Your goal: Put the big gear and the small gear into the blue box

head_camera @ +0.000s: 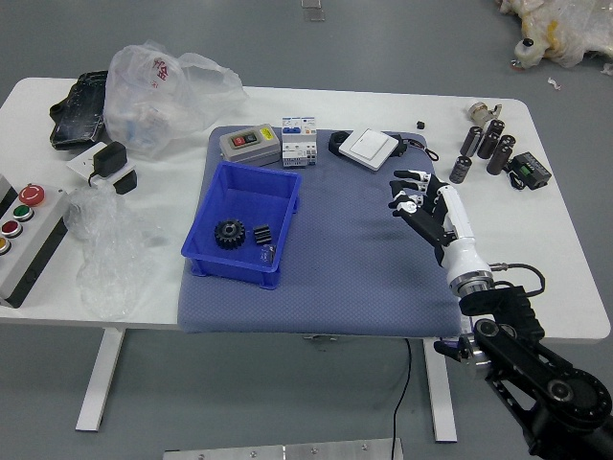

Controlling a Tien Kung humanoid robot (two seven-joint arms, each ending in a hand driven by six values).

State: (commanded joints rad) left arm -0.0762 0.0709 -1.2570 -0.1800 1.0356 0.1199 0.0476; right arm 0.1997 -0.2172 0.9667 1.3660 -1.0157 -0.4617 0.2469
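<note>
The right hand [436, 216] is held above the right side of the mat [354, 278], fingers parted, nothing grasped. The big gear [230, 233] is located inside the blue box [230, 271]. A ribbed black piece [262, 235] beside it may be the small gear; identity cannot be confirmed. If so, placement is judged complete. Caution: the white device [369, 148] could be snagged if the fingers are swung forward low; the black cylinders [501, 153] could be toppled by an outward sweep. Open mat is available between hand and box; the forearm is extended across the near edge.
</note>
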